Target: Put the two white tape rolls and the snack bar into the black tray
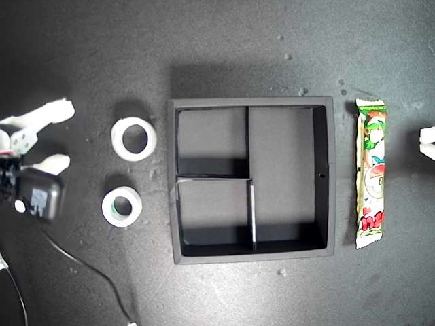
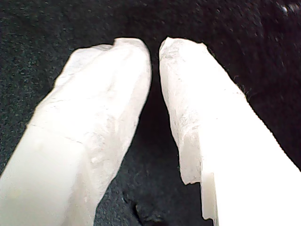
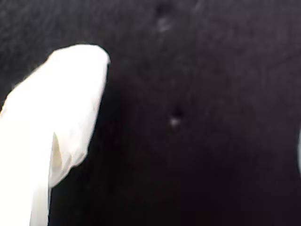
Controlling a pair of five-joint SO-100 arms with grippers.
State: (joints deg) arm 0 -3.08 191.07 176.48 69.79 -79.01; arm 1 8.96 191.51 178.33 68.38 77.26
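Two tape rolls lie apart beside the tray [image 1: 251,102] on the exterior view's left: the larger roll [image 1: 151,144] and the smaller roll [image 1: 107,209]. The bar [image 1: 370,173] lies alongside the tray's opposite wall. All look light. The rolls seem stiff, best pinched across one wall through the hole; the crinkly bar may slip, so grip mid-length across its width. My first gripper [image 2: 155,47] is nearly closed and empty; my second gripper [image 3: 197,103] is spread wide, empty.
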